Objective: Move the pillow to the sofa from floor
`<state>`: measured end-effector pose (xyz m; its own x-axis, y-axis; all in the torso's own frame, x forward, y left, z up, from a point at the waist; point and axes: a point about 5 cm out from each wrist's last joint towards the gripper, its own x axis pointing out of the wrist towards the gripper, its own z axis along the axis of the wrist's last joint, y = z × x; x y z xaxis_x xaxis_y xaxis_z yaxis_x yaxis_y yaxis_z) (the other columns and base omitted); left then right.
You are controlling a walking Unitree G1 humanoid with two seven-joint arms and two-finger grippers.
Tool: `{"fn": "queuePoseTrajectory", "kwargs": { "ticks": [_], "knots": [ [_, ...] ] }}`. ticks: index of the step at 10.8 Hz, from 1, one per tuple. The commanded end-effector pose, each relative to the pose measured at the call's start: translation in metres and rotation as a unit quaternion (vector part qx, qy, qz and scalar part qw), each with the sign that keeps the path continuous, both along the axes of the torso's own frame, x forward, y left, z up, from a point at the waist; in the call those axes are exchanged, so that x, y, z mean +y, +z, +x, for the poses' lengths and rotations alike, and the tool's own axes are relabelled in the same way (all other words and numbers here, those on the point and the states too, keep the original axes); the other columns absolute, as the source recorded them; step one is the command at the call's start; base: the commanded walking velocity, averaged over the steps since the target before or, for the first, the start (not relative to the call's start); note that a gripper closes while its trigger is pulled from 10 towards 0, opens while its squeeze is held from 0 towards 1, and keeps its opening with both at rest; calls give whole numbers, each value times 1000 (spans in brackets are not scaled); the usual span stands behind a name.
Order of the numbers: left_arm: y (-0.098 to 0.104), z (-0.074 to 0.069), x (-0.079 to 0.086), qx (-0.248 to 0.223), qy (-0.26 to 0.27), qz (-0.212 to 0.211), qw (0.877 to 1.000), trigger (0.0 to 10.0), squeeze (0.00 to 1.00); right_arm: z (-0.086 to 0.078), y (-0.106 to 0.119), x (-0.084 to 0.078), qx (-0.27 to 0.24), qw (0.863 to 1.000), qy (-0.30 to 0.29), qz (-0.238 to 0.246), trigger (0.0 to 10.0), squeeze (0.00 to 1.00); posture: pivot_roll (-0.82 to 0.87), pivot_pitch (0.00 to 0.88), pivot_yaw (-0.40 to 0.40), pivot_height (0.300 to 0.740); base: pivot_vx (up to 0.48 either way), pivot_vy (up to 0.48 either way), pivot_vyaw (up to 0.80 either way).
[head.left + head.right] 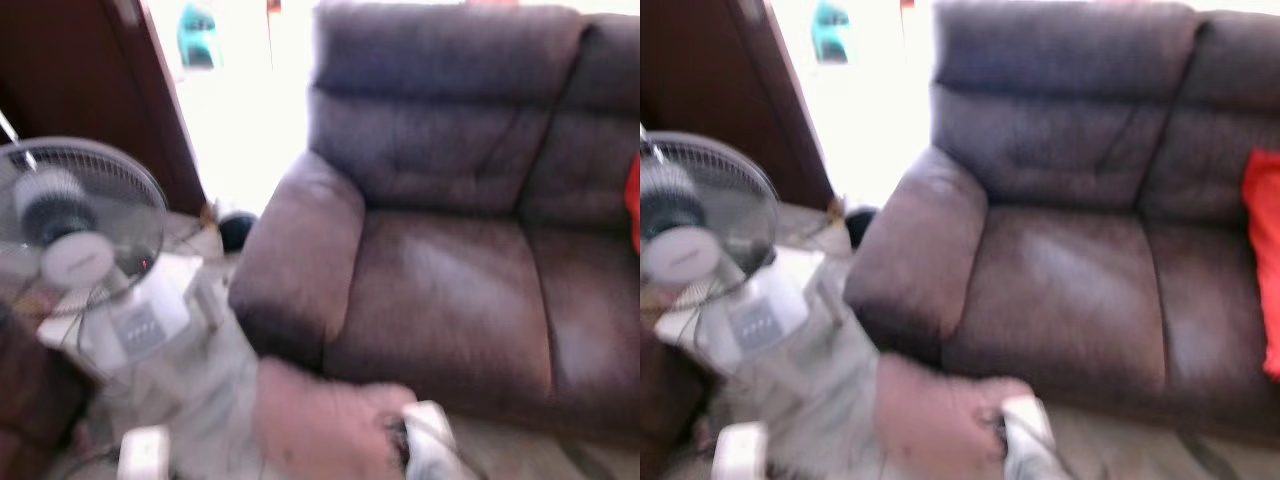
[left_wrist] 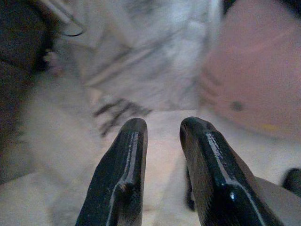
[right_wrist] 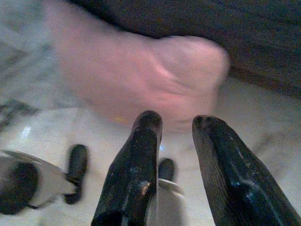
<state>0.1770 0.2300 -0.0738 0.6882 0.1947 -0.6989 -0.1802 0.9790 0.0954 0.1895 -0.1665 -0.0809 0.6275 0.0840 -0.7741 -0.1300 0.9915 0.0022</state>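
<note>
Two black fingers of the right gripper point(image 3: 176, 125) stand a little apart with nothing between them. They point at the pink pillow point(image 3: 136, 75), which lies on the pale floor point(image 3: 263, 141) just past the fingertips. The far edge of the pillow sits close against the dark front of the sofa point(image 1: 450, 270), below the near armrest.

The left gripper point(image 2: 160, 129) is open too, with a small gap between its fingers and nothing held. It hangs over the floor, and the pillow shows near it off to one side.

From the head views, the pillow is at the bottom of the picture, by the sofa's front corner. The sofa seat above it is wide and bare, with a red cushion point(image 1: 1265, 260) at its far right end. A white fan point(image 1: 85, 230) stands on the left, near the armrest, with a strip of floor between fan and sofa. A dark wooden door point(image 1: 90, 80) stands behind the fan. Everything looks blurry.
</note>
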Motion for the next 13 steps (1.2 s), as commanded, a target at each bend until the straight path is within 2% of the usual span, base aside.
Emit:
{"fn": "queuePoseTrajectory", "kwargs": {
  "ticks": [1, 2, 4, 7, 9, 11, 13],
  "knots": [
    [0, -6, 10, 8, 3, 14, 1000, 10000, 0, 5, 2, 9, -7, 1000, 2, 9, 10000, 0, 139, 87, 11, 740, 270, 0, 0],
    [0, -5, 10, 7, 3, 14, 1000, 10000, 0, 4, 2, 8, -6, 1000, -6, 13, 10000, 0, 139, 90, 10, 740, 270, 0, 0],
    [0, -4, 9, 6, 3, 14, 1000, 10000, 0, 3, 1, 8, -1, 1000, -2, 16, 10000, 0, 140, 91, 10, 740, 268, 0, -700],
    [2, -1, 7, -8, 3, 10, 1000, 10000, 0, 4, 1, 7, -3, 1000, 3, 11, 10000, 0, 143, 108, 9, 740, 0, 0, 0],
    [3, 1, 7, -12, 1, 11, 1000, 10000, 0, 3, 1, -3, -1, 1000, 5, 2, 10000, 0, 141, 114, 9, 740, 0, 0, 0],
    [4, 2, 8, -14, 2, 13, 1000, 10000, 0, 3, 2, -6, 1, 1000, 5, -6, 10000, 0, 141, 120, 7, 740, 0, 0, 0],
    [4, 2, 8, -16, 4, 11, 1000, 10000, 0, 7, 3, 3, -4, 1000, 3, 0, 10000, 0, 140, 123, 6, 740, 0, 0, 0]
  ]
}}
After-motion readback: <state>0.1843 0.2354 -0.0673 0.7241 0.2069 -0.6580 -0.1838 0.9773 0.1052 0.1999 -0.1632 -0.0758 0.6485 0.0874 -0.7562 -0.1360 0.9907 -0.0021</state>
